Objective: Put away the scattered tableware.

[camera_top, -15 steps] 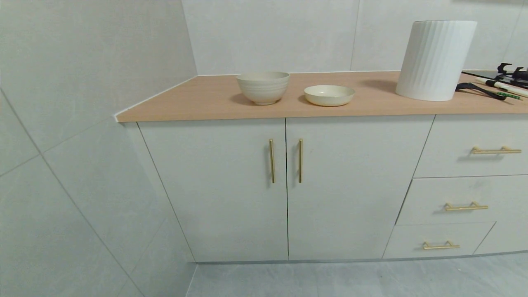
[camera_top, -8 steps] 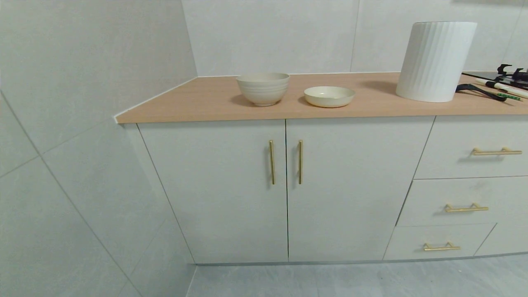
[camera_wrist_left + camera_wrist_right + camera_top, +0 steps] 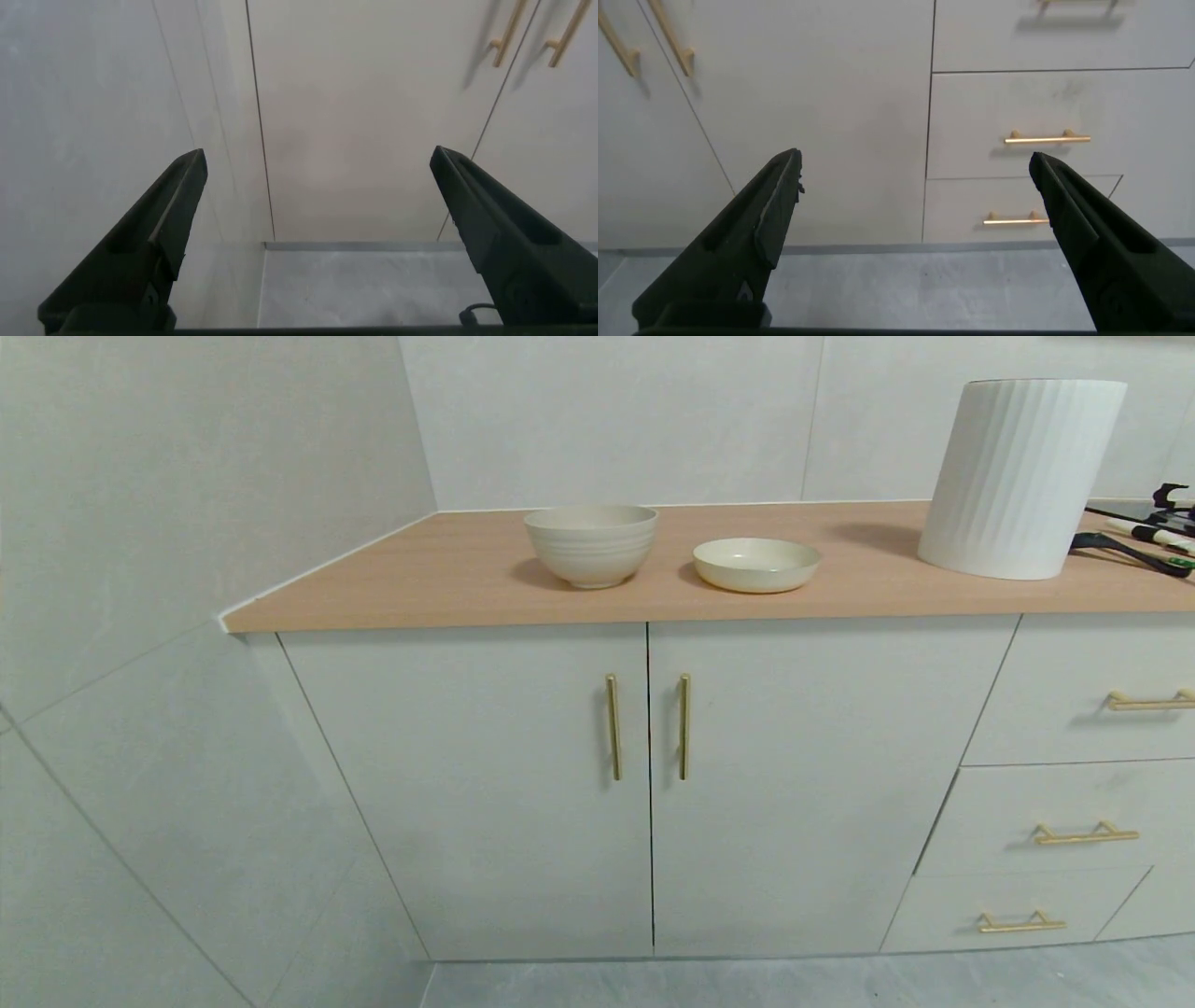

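Observation:
A ribbed beige bowl [image 3: 591, 544] stands on the wooden countertop [image 3: 448, 579], left of centre. To its right sits a shallow cream dish [image 3: 756, 564]. Below them is a two-door cabinet with gold handles [image 3: 613, 726]. My left gripper [image 3: 318, 168] is open, held low facing the left cabinet door [image 3: 374, 121] near the floor. My right gripper [image 3: 915, 168] is open too, facing the cabinet front and the lower drawers [image 3: 1046, 140]. Nothing is between either pair of fingers.
A tall white ribbed cylinder [image 3: 1020, 476] stands at the counter's right. Dark utensils and pens [image 3: 1134, 537] lie beyond it. Three drawers with gold pulls [image 3: 1086, 835] fill the right side. A tiled wall [image 3: 140, 616] closes in on the left. Grey floor [image 3: 747, 985] lies below.
The whole head picture has shifted: the cabinet and counter look larger and lower, so the camera has come closer. The bowl and dish keep their places on the counter.

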### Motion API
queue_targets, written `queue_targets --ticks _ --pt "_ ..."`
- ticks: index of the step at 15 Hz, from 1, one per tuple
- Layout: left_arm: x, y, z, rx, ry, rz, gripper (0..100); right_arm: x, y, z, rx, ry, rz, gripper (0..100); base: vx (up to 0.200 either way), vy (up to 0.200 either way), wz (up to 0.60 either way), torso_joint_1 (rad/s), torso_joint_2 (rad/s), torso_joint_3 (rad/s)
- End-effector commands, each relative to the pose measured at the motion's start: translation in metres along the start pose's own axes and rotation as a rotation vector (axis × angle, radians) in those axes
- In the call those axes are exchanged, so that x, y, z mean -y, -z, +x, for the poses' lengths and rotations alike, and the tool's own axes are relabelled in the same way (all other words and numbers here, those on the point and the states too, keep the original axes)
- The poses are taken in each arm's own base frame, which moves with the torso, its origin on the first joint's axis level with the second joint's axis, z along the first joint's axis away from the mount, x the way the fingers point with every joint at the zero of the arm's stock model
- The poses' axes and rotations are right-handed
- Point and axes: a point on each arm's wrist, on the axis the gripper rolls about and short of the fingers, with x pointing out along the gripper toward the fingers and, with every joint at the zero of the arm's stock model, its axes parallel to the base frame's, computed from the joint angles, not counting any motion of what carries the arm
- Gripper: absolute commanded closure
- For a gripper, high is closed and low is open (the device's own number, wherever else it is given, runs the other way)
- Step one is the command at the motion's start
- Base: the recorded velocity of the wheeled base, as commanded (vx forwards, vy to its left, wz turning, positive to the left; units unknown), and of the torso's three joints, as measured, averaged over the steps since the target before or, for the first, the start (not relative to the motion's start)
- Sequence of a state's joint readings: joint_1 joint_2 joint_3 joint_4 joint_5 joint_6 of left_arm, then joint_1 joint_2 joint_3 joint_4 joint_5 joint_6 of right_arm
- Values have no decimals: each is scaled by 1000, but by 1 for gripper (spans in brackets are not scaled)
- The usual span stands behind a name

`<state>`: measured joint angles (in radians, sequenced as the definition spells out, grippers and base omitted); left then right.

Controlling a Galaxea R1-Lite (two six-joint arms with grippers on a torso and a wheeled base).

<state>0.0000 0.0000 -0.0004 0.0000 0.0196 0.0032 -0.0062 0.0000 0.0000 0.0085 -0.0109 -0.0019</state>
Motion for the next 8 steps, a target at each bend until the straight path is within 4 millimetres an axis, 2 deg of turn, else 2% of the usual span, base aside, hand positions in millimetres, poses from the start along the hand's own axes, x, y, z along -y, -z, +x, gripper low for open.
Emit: queue_targets --ticks 1,6,8 --pt "0 0 0 -2 0 0 0 0 0 0 -1 0 -1 0 0 0 0 0 0 0" --pt "0 0 0 -2 0 0 0 0 -2 0 9 -5 -6 0 0 0 0 0 0 0" --pt "0 0 0 -2 0 0 0 -2 -44 -8 111 -140 33 0 0 0 0 0 0 0"
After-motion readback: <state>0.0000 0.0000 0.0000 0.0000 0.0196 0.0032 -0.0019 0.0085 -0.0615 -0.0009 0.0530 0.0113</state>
